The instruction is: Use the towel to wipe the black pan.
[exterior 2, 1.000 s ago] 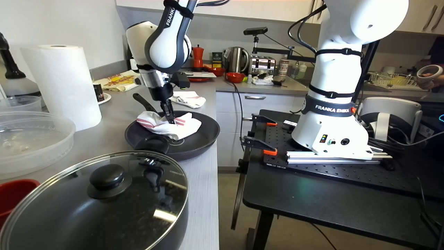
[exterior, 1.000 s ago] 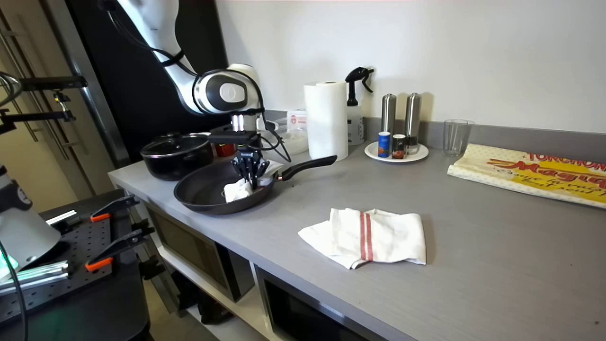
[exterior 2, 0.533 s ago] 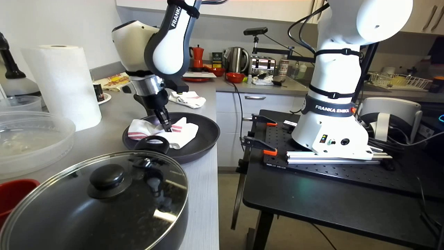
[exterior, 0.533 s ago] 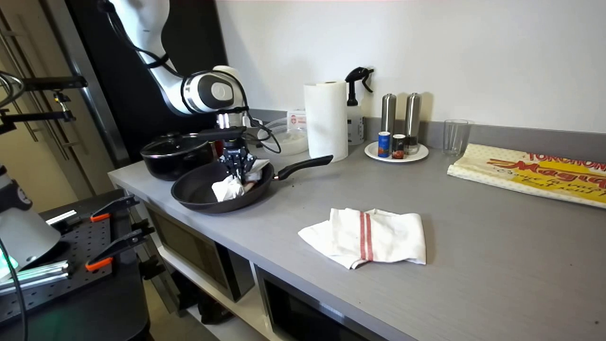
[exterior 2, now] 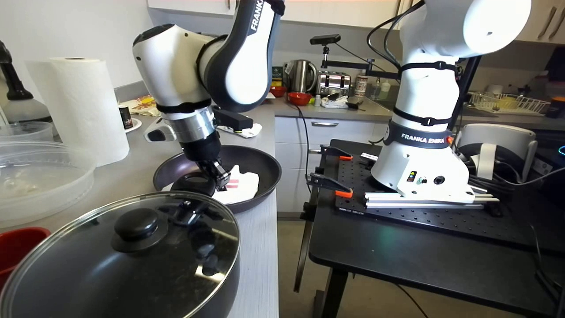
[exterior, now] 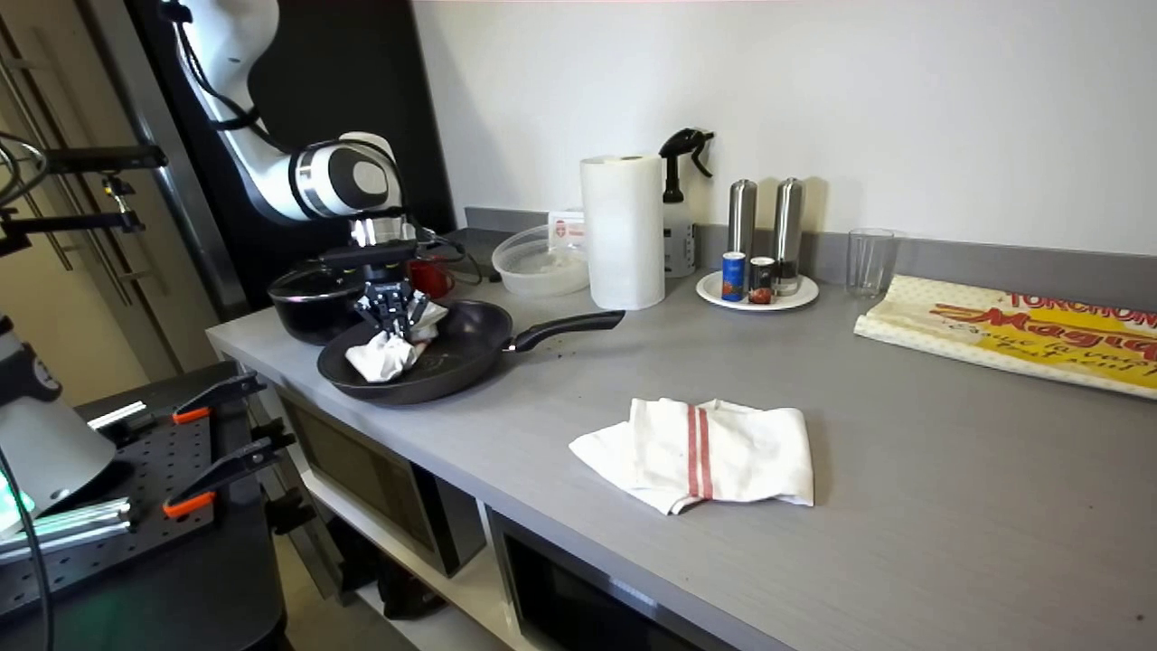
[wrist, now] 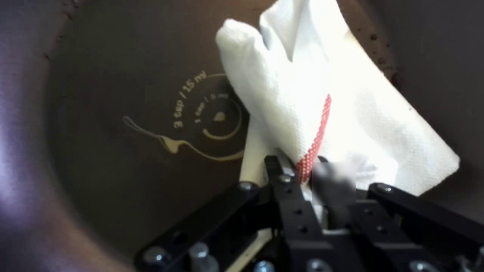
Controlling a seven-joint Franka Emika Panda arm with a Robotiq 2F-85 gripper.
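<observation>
The white towel (wrist: 291, 83) with a red stripe is being held inside the black pan (exterior: 465, 339), bunched up on the side away from the handle (exterior: 569, 327). A fold of it is being pinched tight by the gripper (wrist: 304, 173), with cloth being squeezed between the two fingers (wrist: 294, 206). The getting part looks done: the towel is being gripped, and it is being set against the pan. The wiping part is probably being done now, but which spots are being made clean cannot be told. In the wrist view, small dark specks (wrist: 395, 77) are showing beside the towel's edge, so wiping is likely being needed there. Much of the pan's floor, with part of the printed rings (wrist: 219, 116), is being left bare. The towel is not being let go yet, so the job is being judged as unfinished. On the counter (exterior: 859, 561), another towel (exterior: 700, 457) is being left folded.
</observation>
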